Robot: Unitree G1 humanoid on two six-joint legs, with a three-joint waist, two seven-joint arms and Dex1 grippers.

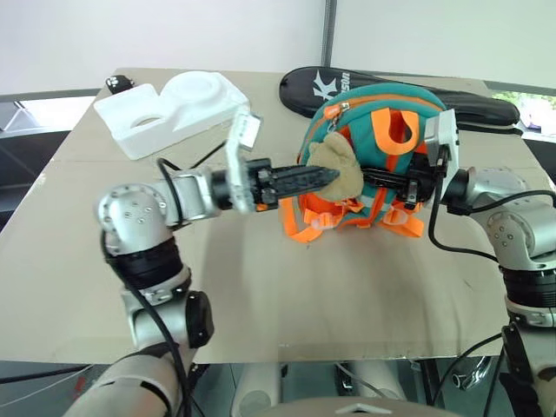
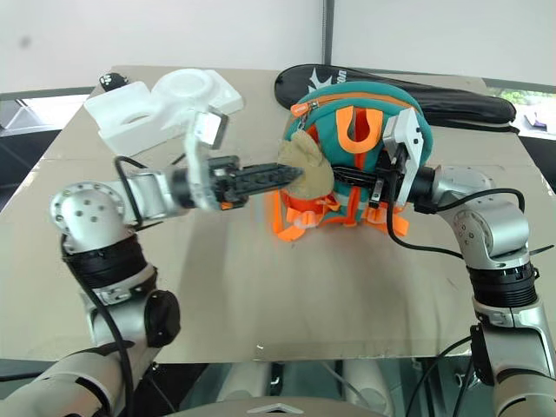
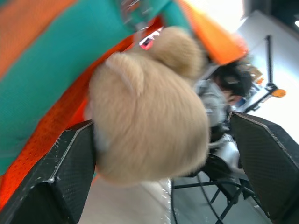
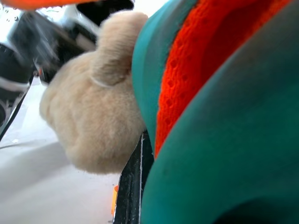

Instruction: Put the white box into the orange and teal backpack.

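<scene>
The orange and teal backpack (image 1: 373,113) is propped upright on the far middle of the table, its tan plush toy (image 1: 343,169) hanging on the front. My left gripper (image 1: 326,176) reaches in level from the left. In the left wrist view its fingers (image 3: 70,158) stand open on either side of the plush toy (image 3: 149,112). My right gripper (image 1: 382,180) comes in from the right, shut on the backpack's teal and orange fabric (image 4: 224,140) beside the toy. The white box is in view.
The thick white foam box (image 1: 169,109) with round recesses lies at the back left. Behind the backpack lies a long black racket case (image 1: 469,104). Brown cardboard (image 1: 304,295) covers the table, bare in front of the backpack.
</scene>
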